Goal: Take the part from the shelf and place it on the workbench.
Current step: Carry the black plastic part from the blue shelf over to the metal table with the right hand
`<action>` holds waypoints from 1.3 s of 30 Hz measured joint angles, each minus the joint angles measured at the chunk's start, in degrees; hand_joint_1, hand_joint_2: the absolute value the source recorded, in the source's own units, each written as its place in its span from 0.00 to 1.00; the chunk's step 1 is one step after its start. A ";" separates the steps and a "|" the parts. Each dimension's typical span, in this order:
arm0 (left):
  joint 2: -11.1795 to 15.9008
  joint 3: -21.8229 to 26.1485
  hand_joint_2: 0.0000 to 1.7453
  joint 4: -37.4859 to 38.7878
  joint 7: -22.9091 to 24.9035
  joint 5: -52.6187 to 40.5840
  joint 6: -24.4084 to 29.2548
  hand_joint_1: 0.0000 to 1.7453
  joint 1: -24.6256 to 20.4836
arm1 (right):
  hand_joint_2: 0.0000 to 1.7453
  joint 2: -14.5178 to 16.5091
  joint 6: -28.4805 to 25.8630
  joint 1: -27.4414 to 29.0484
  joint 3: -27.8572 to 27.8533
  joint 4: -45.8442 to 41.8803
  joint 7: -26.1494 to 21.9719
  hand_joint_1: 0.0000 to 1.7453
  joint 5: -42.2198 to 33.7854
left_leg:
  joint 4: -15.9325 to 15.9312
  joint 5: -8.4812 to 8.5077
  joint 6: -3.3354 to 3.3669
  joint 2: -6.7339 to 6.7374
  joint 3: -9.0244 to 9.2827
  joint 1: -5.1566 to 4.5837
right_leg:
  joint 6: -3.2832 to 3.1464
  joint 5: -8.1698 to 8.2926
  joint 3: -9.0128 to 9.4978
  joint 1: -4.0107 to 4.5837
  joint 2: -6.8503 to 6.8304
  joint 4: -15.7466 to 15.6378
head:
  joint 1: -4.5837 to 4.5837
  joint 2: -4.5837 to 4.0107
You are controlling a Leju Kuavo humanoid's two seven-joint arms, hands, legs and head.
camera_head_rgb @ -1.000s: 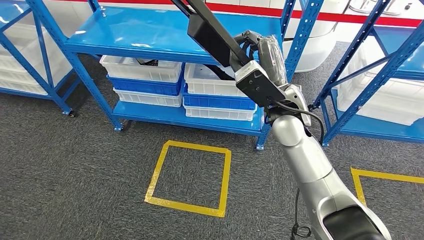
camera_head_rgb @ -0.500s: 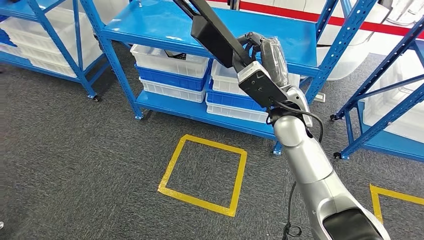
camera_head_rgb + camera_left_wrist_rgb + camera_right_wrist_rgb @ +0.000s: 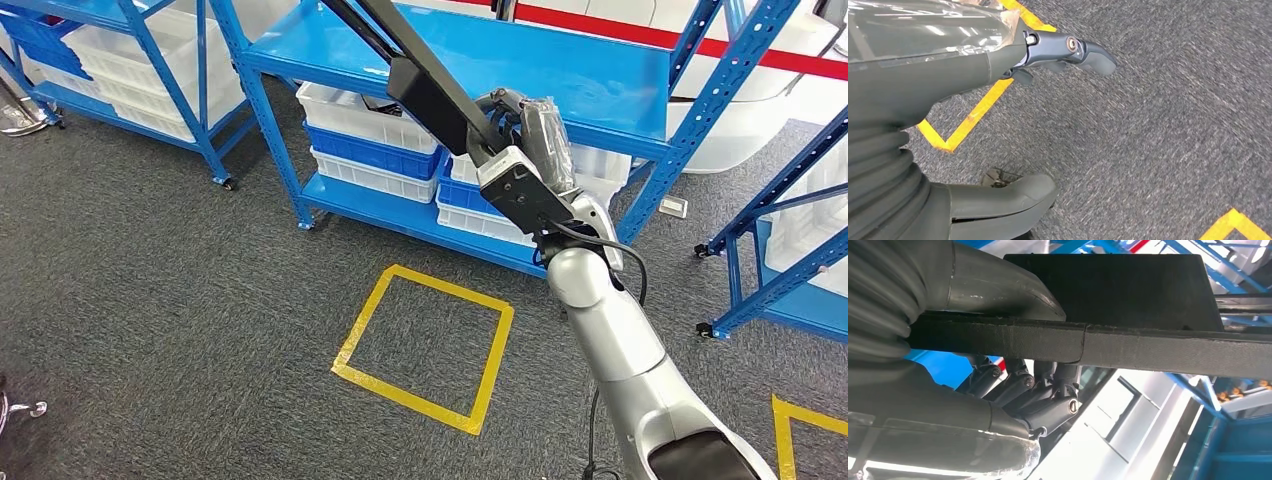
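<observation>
Fingers [image 3: 1048, 412] of the right hand [image 3: 515, 130] curl around a long black flat bar-shaped part [image 3: 430, 95], with the thick grey thumb pressed against one face and the darker fingers wrapped on the other side, so the part is clamped across the palm. In the head view the part runs up and away from the hand toward the top edge of the picture, raised in front of the blue metal shelf rack [image 3: 560, 60] rather than resting on it. Judging by this, the part has been lifted clear of the shelf and is carried high so that its length does not catch the rack's uprights or the stacked white and blue plastic bins [image 3: 375, 145] on the lower shelf.

No workbench shows in these pictures, so the placing step seems to lie ahead. On the grey carpet floor [image 3: 170, 290] a yellow tape square [image 3: 350, 350] lies just in front of the rack.

The right wrist view shows what the head view cannot: the thumb lying along the part's broad black face and the narrow padded edge of the part crossing the palm. The left wrist view looks down at the carpet and yellow tape lines; there the left hand [image 3: 998, 65] hangs with nothing in it, its thumb apart from the dark fingers, which extend loosely.
</observation>
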 joint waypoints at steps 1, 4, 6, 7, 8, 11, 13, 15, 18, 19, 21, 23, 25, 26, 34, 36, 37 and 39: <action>0.01 -0.08 1.00 0.00 0.03 -0.10 0.02 0.00 -0.08 | 1.00 -0.24 -0.41 0.42 -0.26 -0.44 -0.32 1.00 -0.13 | -2.94 0.73 0.29 0.71 1.62 -0.20 | 0.16 -0.05 -0.09 0.22 -0.41 0.03 | 0.04 0.00; -0.02 -0.29 1.00 0.00 0.19 -0.26 0.04 0.00 -0.05 | 1.00 -1.05 -1.54 2.48 -1.07 -1.81 -1.39 1.00 -0.50 | -5.25 0.91 1.38 0.52 2.39 -0.84 | 0.97 -0.09 -0.24 0.77 -1.78 -0.05 | 0.23 0.00; -0.07 -0.39 1.00 0.01 0.34 -0.52 0.10 0.00 0.00 | 1.00 -1.59 -1.93 3.98 -1.51 -2.57 -1.76 1.00 -0.58 | -5.80 1.40 2.32 -0.44 2.38 -0.88 | 1.49 -0.80 -0.74 0.66 -1.31 0.76 | 0.22 0.00; -0.08 -0.53 1.00 0.01 0.44 -0.68 0.17 0.00 -0.06 | 1.00 -1.91 -2.24 4.76 -1.86 -3.04 -1.87 1.00 -0.65 | -6.10 1.69 2.85 -0.90 2.39 -0.82 | 1.55 -1.81 -1.59 0.57 -0.34 2.49 | 0.26 0.00; -0.09 -0.75 1.00 0.01 0.53 -0.93 0.25 0.00 -0.13 | 1.00 -2.28 -2.63 5.70 -2.32 -3.59 -1.96 1.00 -0.72 | -6.31 1.90 3.26 -1.41 2.39 -0.75 | 1.41 -3.30 -3.10 0.41 0.85 5.54 | 0.29 0.00; -0.22 -1.64 1.00 0.01 1.09 -1.88 0.34 0.00 -0.19 | 1.00 -3.32 -3.95 9.60 -3.89 -5.48 -2.14 1.00 -0.75 | -6.33 2.09 3.69 -3.24 2.19 -0.76 | 1.28 -6.99 -8.06 0.37 2.64 16.00 | 0.42 0.00; -0.37 -2.36 1.00 0.02 1.60 -2.63 0.26 0.00 -0.14 | 1.00 -4.03 -4.64 12.56 -5.00 -7.05 -2.27 1.00 -0.59 | -6.22 2.14 3.65 -4.53 2.17 -0.72 | 2.20 -5.72 -7.41 0.20 2.88 14.66 | 0.45 0.00; -0.41 -3.10 1.00 0.02 1.94 -3.18 0.06 0.00 -0.19 | 1.00 -4.78 -5.33 15.18 -6.23 -8.78 -2.73 1.00 -0.78 | -5.86 2.12 3.37 -5.73 2.05 -0.75 | 3.23 -2.75 -3.60 -0.38 3.79 6.88 | 0.49 0.00; -0.33 -4.00 1.00 0.01 2.08 -3.62 -0.14 0.00 -0.15 | 1.00 -5.86 -6.16 19.02 -8.12 -10.99 -4.03 1.00 -1.91 | -5.31 2.13 2.44 -7.09 1.46 -0.97 | 2.78 -1.00 -0.61 -0.48 5.16 0.89 | 0.44 0.00; -0.28 -4.21 1.00 0.02 2.08 -3.70 -0.15 0.00 -0.04 | 1.00 -6.13 -6.31 20.24 -8.64 -11.48 -4.41 1.00 -2.27 | -5.37 2.26 2.15 -7.42 1.32 -0.92 | 2.29 -0.84 -0.54 -0.29 4.84 0.91 | 0.40 0.00; -0.10 -4.48 1.00 0.04 2.07 -3.84 -0.16 0.00 0.19 | 1.00 -6.50 -6.52 22.09 -9.38 -12.19 -4.85 1.00 -2.78 | -4.84 1.83 1.67 -6.66 0.92 -0.78 | 1.48 -0.50 -0.51 -0.47 4.11 0.83 | 0.34 0.00; -0.02 -4.75 1.00 0.04 2.06 -4.04 -0.16 0.00 0.14 | 1.00 -6.75 -6.68 23.31 -9.89 -12.83 -5.03 1.00 -2.95 | -0.91 -0.85 1.20 -4.20 -0.79 -0.69 | 0.71 -0.31 -0.51 -0.60 3.30 0.72 | 0.05 0.00; -0.09 -5.15 1.00 0.05 2.05 -4.22 -0.20 0.00 0.03 | 1.00 -6.96 -6.88 24.50 -10.40 -13.38 -5.12 1.00 -2.98 | 6.38 -4.61 0.78 -2.43 -3.94 -0.58 | 0.33 -0.34 -0.53 -0.26 2.34 0.72 | -0.16 0.00; -0.14 -5.38 1.00 0.05 2.04 -4.27 -0.24 0.00 0.02 | 1.00 -7.03 -7.01 25.19 -10.64 -13.61 -5.19 1.00 -3.08 | 9.27 -5.71 0.68 -2.15 -5.17 -0.53 | 0.30 -0.37 -0.54 -0.12 1.79 0.73 | -0.15 0.00; -0.04 -6.01 1.00 0.04 1.38 -4.14 -0.31 0.00 -0.14 | 1.00 -7.68 -7.30 28.82 -12.04 -14.93 -6.54 1.00 -4.40 | -4.97 -0.49 2.86 1.58 3.20 -2.11 | 0.62 -0.55 -0.52 0.74 -1.95 0.70 | -0.12 0.00; -0.07 -6.03 1.00 0.04 1.33 -4.07 -0.31 0.00 -0.08 | 1.00 -7.74 -7.30 28.97 -12.11 -15.03 -6.59 1.00 -4.40 | -5.63 0.05 3.48 0.42 3.36 -2.08 | 1.01 -0.88 -0.55 0.71 -2.05 0.95 | -0.08 0.00; -0.08 -6.04 1.00 0.04 1.32 -4.03 -0.31 0.00 -0.10 | 1.00 -7.79 -7.31 29.03 -12.17 -15.09 -6.65 1.00 -4.41 | -6.05 0.43 3.89 -0.10 3.51 -1.94 | 1.07 -1.62 -1.02 0.67 -1.23 2.08 | -0.06 0.00; -0.14 -6.05 1.00 0.04 1.29 -3.97 -0.33 0.00 -0.17 | 1.00 -7.99 -7.33 29.22 -12.36 -15.17 -6.73 1.00 -4.42 | -6.59 0.97 4.46 -1.24 3.64 -1.69 | 0.72 -4.51 -3.63 0.46 1.28 7.82 | 0.12 0.00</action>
